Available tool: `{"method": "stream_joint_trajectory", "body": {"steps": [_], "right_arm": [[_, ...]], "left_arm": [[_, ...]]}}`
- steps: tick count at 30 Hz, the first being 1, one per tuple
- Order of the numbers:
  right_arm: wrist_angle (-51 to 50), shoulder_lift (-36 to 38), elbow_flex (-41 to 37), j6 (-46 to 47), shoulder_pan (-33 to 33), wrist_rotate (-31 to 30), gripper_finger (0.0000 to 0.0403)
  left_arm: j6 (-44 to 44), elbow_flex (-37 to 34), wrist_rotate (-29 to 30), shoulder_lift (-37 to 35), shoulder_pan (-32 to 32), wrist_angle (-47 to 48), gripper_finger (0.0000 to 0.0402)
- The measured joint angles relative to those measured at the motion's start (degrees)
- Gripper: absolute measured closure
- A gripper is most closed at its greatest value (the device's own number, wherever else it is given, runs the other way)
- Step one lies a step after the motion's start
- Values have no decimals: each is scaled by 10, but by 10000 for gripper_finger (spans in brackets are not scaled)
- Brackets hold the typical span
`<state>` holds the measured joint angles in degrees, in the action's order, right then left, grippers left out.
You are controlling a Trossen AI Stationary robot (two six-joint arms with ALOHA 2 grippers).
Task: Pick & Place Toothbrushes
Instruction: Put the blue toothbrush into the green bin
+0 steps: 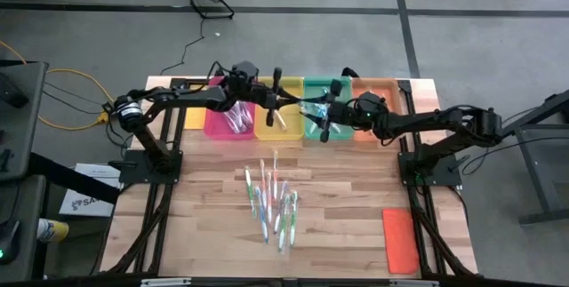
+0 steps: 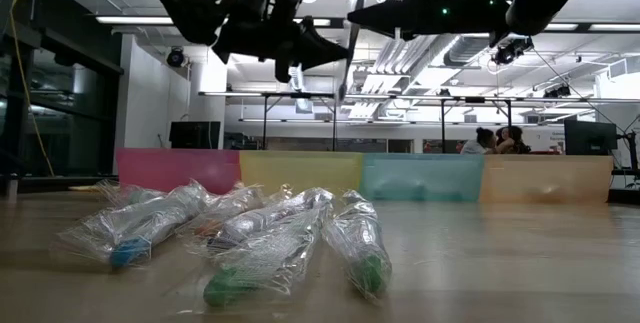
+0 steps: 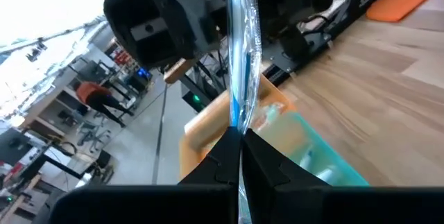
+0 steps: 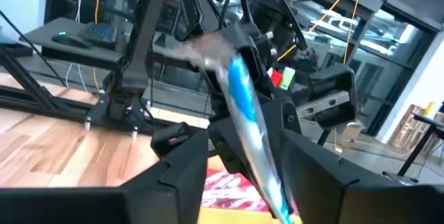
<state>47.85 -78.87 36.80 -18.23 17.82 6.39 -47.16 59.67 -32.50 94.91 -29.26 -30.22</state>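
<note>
- Left tool (image 1: 283, 100): raised above the yellow tray (image 1: 278, 120) at the far side of the worktop (image 1: 356, 207). Its wrist view shows the fingers pressed together on one end of a wrapped blue toothbrush (image 3: 238, 78). It meets the other arm in mid-air, likely a hand-over so the brush can go into a tray on the right arm's side.
- Right tool (image 1: 313, 109): raised above the green tray (image 1: 325, 85), facing the left tool. The same blue brush lies between its fingers in its wrist view; whether they are pinching it or spread around it, I cannot tell.
- Toothbrushes (image 1: 274, 203): a loose pile in clear wrappers mid-worktop, nearer than the trays, awaiting sorting.
- Trays: pink tray (image 1: 229, 120), yellow, green and orange tray (image 1: 378, 85) in a row along the far edge, seemingly one per handle colour. The pink one already holds some brushes.
- Orange lid (image 1: 401, 239): flat at the near right, clear of the work.
</note>
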Motion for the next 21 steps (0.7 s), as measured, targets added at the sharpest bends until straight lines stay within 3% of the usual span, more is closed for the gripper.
{"method": "stream_joint_trajectory", "body": {"steps": [11,16,21], "right_arm": [[16,0,0,-6,1,20,377],[-2,3,0,-2,0,-8,381],[-78,29,0,-30,3,-96,384]], "left_arm": [[7,10,-13,0,1,10,401],[-37,10,-5,0,1,22,363],[-84,11,20,-4,-1,47,296]]}}
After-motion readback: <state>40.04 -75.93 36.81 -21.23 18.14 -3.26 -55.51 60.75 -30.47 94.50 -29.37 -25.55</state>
